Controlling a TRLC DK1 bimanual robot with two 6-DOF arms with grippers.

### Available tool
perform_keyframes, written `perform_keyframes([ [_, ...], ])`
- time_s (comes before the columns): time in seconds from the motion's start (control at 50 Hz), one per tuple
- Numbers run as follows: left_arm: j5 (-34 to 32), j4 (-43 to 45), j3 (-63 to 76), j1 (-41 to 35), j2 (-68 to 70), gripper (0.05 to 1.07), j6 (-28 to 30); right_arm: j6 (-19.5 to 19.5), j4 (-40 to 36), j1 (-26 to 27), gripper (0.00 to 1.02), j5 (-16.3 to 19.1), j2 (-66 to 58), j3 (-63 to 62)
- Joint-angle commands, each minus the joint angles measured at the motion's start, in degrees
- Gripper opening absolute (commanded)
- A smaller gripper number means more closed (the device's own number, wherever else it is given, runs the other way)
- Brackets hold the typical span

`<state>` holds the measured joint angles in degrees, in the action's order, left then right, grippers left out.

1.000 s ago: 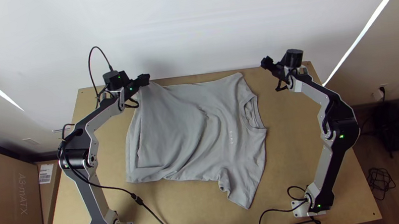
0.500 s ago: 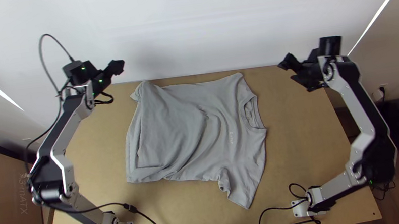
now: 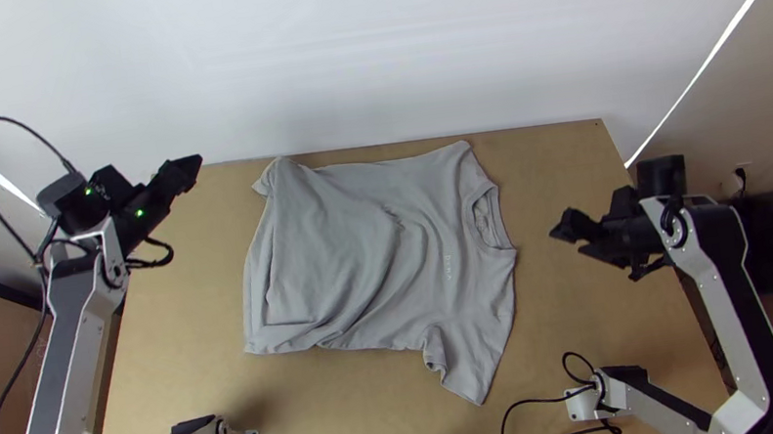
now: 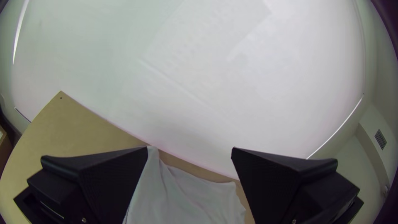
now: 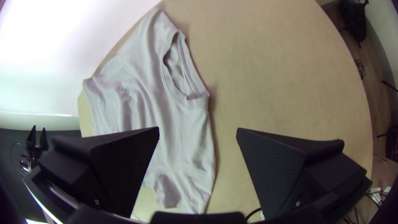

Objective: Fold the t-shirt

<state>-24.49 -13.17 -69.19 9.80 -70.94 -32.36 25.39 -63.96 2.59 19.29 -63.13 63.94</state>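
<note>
You have the t-shirt (image 3: 361, 250) lying wrinkled on the table (image 3: 579, 341); your left gripper (image 3: 191, 164) is released, wide apart, beyond its hem side; your right gripper (image 3: 571, 232) is also released, beyond the collar.

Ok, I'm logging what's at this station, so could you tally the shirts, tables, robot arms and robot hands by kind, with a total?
Shirt: 1
Table: 1
Arms: 2, the left arm and the right arm
Hands: 2, the left hand and the right hand, both open
Total: 6
</note>
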Motion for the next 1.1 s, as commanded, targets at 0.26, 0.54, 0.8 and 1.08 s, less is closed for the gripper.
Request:
perform_keyframes([
  [0.26, -1.8, -6.1, 6.7, 1.8, 13.5, 1.02, 1.2, -1.2, -0.3, -7.6, 0.70, 4.4, 2.9, -15.4],
  [0.54, -1.9, -8.4, 8.2, 3.4, 16.4, 1.02, 2.1, -1.8, 6.8, -10.1, 0.68, 6.1, -6.1, -21.7],
  [0.8, -2.0, -9.2, 9.2, 3.8, 17.1, 1.02, 2.2, -1.8, 12.4, -11.2, 0.68, 7.1, -13.1, -24.7],
  [1.08, -1.9, -9.2, 11.3, 4.1, 17.9, 1.02, 2.6, 0.1, 16.8, -14.5, 0.63, 7.3, -14.2, -26.8],
])
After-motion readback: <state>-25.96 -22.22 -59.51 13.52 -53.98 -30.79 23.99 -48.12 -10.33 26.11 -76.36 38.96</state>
